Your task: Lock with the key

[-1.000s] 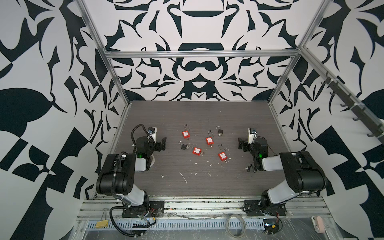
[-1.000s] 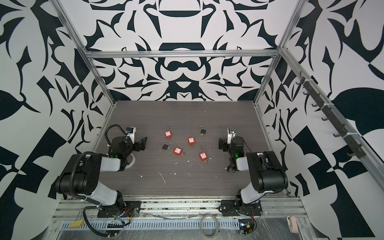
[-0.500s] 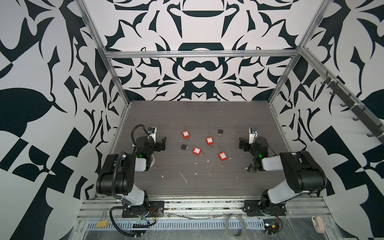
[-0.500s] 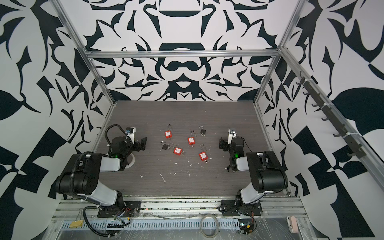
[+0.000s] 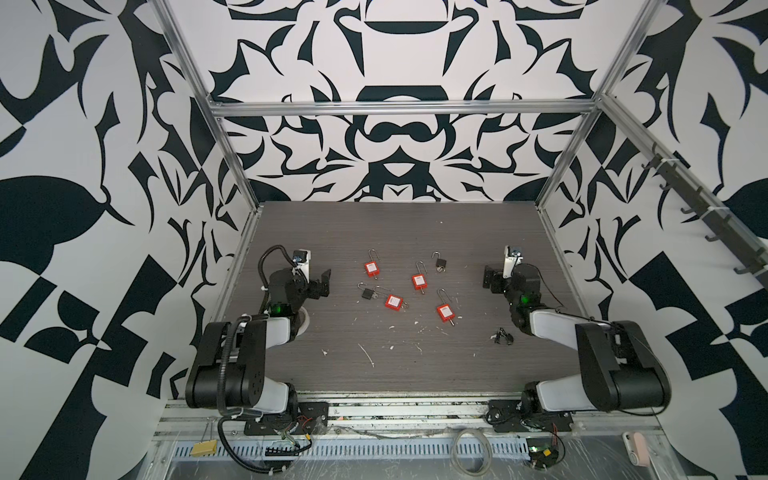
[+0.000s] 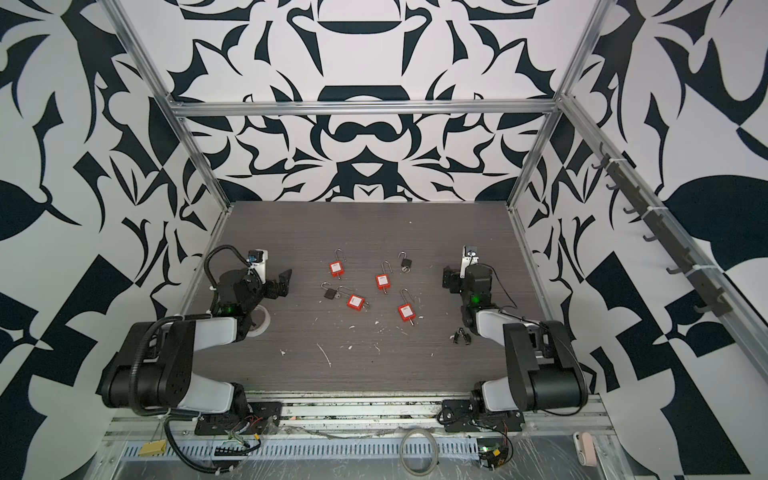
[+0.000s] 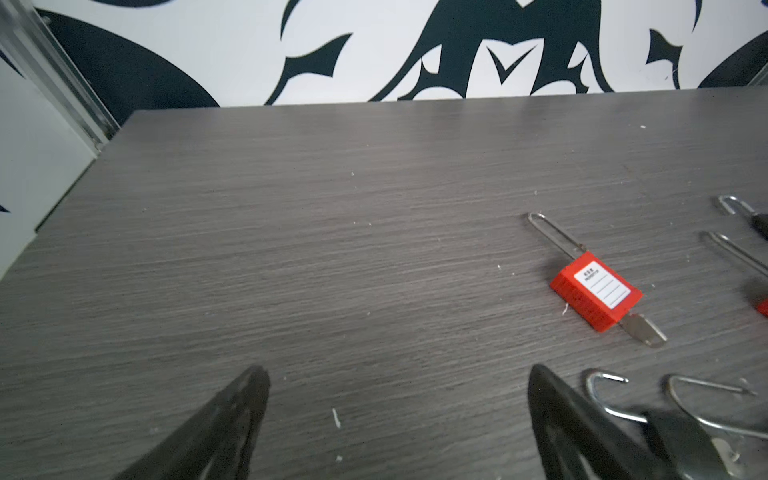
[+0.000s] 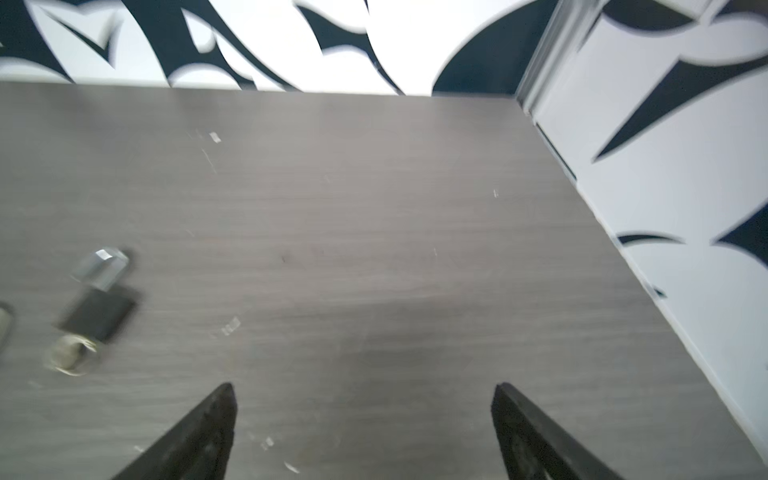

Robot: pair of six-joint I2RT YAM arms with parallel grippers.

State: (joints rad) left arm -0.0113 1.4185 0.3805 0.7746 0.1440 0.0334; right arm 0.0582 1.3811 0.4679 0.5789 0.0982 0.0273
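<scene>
The left pincer (image 7: 397, 374) and the right pincer (image 8: 363, 390) both gape wide and empty over the worktop (image 5: 395, 232), flanking the red padlocks (image 5: 419, 281) scattered at its middle between them.

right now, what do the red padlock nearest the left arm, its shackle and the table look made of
Red padlock body: likely moulded plastic, matte, with a ribbed side and a white label. Shackle: thin silvery metal, by its bright glints. Table: grey wood-grain surface with a soft sheen, probably laminate; real wood cannot be excluded.
</scene>
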